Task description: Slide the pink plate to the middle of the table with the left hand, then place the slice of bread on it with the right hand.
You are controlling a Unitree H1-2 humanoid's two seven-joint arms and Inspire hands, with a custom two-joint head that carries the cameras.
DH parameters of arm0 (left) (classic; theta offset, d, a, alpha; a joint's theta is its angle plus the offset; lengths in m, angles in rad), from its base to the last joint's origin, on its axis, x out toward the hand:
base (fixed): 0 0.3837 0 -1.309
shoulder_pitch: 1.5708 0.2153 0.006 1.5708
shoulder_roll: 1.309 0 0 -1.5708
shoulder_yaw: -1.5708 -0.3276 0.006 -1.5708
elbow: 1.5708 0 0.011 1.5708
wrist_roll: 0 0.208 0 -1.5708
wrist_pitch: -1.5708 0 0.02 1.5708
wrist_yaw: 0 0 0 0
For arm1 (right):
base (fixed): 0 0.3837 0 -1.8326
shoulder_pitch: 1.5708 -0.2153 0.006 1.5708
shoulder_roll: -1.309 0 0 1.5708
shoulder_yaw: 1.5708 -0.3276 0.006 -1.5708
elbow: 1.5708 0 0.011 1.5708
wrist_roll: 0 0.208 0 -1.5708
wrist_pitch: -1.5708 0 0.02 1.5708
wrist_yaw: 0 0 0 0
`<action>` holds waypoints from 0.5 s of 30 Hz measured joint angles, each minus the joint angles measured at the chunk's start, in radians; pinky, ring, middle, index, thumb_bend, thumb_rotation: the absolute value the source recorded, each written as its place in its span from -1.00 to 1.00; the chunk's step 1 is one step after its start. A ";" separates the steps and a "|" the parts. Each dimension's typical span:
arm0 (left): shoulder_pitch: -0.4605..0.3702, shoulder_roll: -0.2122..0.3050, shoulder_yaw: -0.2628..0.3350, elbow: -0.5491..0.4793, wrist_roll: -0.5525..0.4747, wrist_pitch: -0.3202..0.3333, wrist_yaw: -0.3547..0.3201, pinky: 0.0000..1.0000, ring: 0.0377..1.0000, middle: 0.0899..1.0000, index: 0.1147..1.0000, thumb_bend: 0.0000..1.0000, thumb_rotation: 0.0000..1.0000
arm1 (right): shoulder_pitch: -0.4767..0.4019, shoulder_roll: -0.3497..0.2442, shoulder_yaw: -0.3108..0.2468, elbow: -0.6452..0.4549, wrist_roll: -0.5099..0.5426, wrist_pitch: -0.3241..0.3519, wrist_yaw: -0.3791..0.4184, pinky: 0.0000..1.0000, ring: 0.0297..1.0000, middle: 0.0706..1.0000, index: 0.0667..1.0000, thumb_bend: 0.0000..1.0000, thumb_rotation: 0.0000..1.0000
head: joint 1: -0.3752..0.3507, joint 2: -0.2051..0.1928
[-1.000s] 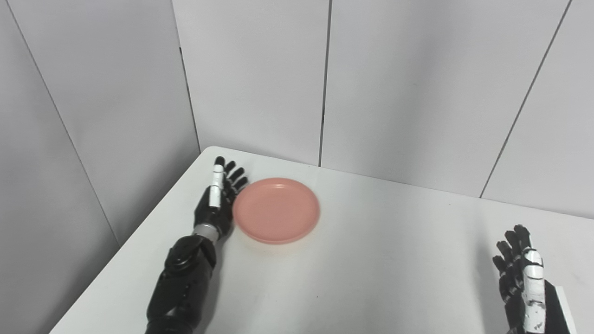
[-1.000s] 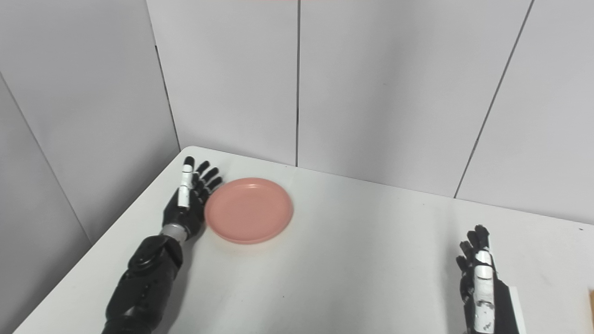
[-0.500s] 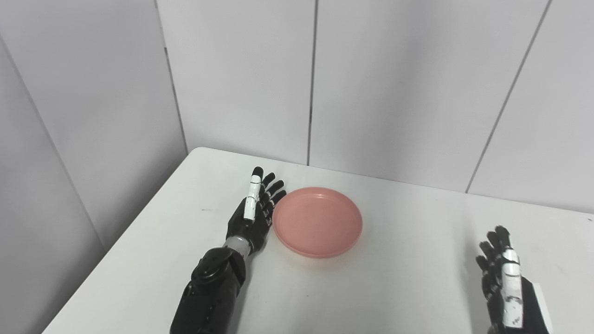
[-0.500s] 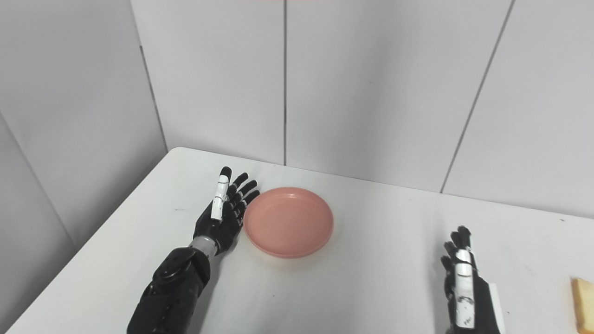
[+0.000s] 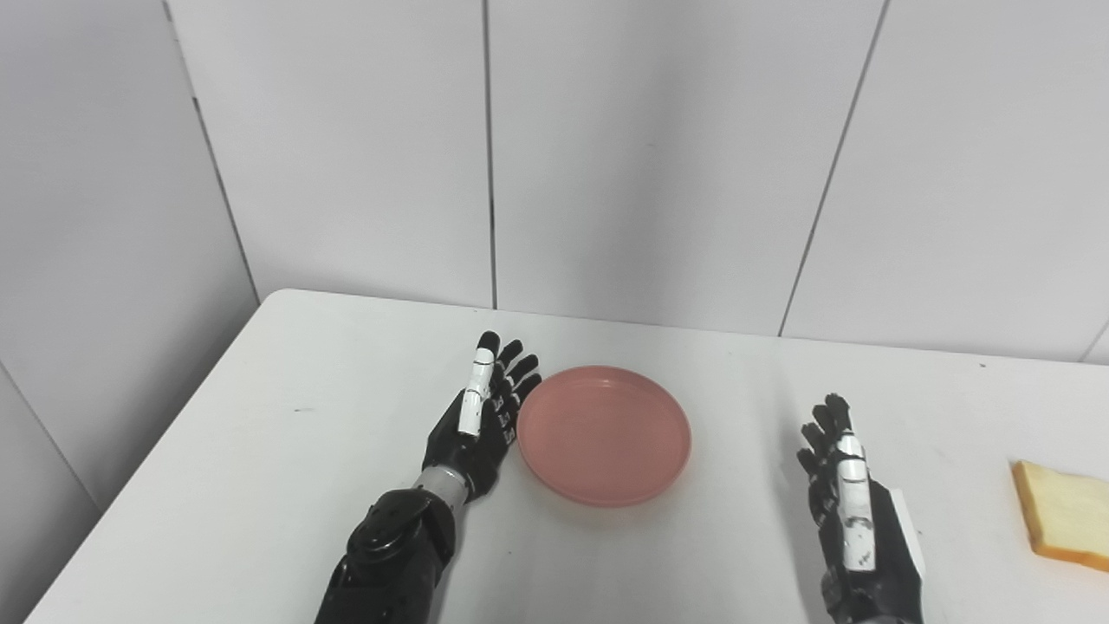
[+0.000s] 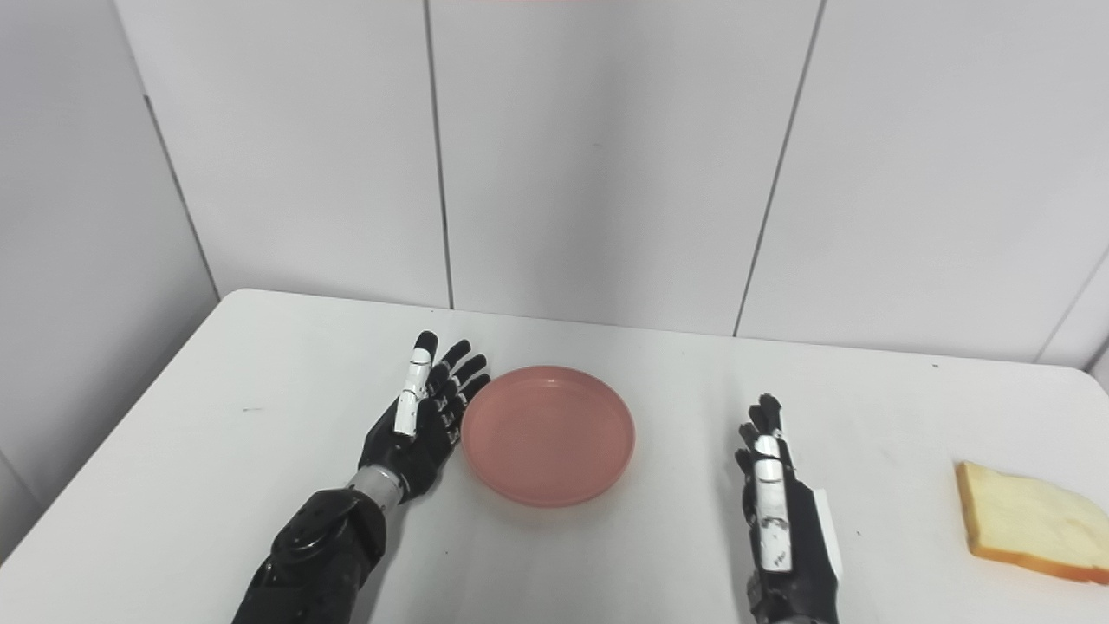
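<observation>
The pink plate [image 5: 604,433] lies flat near the middle of the white table [image 5: 260,416]. My left hand [image 5: 479,414] is open, fingers straight, standing on edge against the plate's left rim. My right hand [image 5: 845,485] is open and empty, to the right of the plate and apart from it. The slice of bread [image 6: 1031,520] lies flat near the table's right edge, right of my right hand; it also shows in the left eye view [image 5: 1061,514].
Grey wall panels [image 5: 606,156] stand close behind the table's far edge and along its left side. The table's far right corner [image 6: 1087,373] shows in the right eye view.
The camera has swung to the right, bringing the bread into view. My left hand has pushed the plate to the right across the table, away from the far left corner. My right hand stays open.
</observation>
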 measured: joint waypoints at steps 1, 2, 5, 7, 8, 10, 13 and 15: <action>0.001 -0.003 -0.004 0.000 0.001 0.000 -0.002 0.95 0.92 0.92 0.93 0.48 0.89 | 0.000 0.000 0.000 0.000 -0.002 0.000 -0.001 1.00 1.00 1.00 1.00 0.47 1.00 | -0.014 0.005; 0.003 -0.008 -0.007 0.001 0.001 -0.001 -0.004 0.96 0.91 0.92 0.93 0.48 0.89 | 0.000 0.000 0.000 -0.001 -0.004 0.000 -0.003 1.00 1.00 1.00 1.00 0.47 1.00 | -0.021 0.006; 0.009 -0.023 -0.030 0.001 0.002 -0.007 -0.031 0.97 0.93 0.92 0.93 0.48 0.90 | 0.000 0.000 0.001 -0.004 -0.010 0.000 -0.004 1.00 1.00 1.00 1.00 0.47 1.00 | -0.041 0.009; 0.014 -0.032 -0.045 0.002 0.006 -0.017 -0.050 0.98 0.94 0.93 0.94 0.49 0.90 | 0.000 0.001 0.002 -0.004 -0.011 0.000 -0.005 1.00 1.00 1.00 1.00 0.48 1.00 | -0.052 0.011; 0.019 -0.037 -0.051 0.002 0.006 -0.024 -0.060 0.95 0.93 0.92 0.93 0.50 0.89 | 0.000 0.003 0.002 -0.004 -0.011 0.000 -0.005 1.00 1.00 1.00 1.00 0.46 1.00 | -0.052 0.011; 0.026 -0.043 -0.060 -0.001 0.007 -0.025 -0.068 0.91 0.91 0.90 0.90 0.51 0.87 | 0.000 0.004 0.002 -0.004 -0.014 0.000 -0.008 1.00 1.00 1.00 1.00 0.48 1.00 | -0.072 0.015; 0.040 -0.046 -0.065 -0.022 0.006 -0.021 -0.075 0.91 0.92 0.92 0.92 0.52 0.87 | 0.000 0.005 0.004 -0.005 -0.017 0.000 -0.010 1.00 1.00 1.00 1.00 0.50 1.00 | -0.081 0.017; 0.051 -0.046 -0.066 -0.032 0.006 -0.020 -0.081 0.91 0.93 0.93 0.93 0.53 0.87 | -0.001 0.005 0.005 -0.007 -0.018 0.000 -0.011 1.00 1.00 1.00 1.00 0.51 1.00 | -0.090 0.018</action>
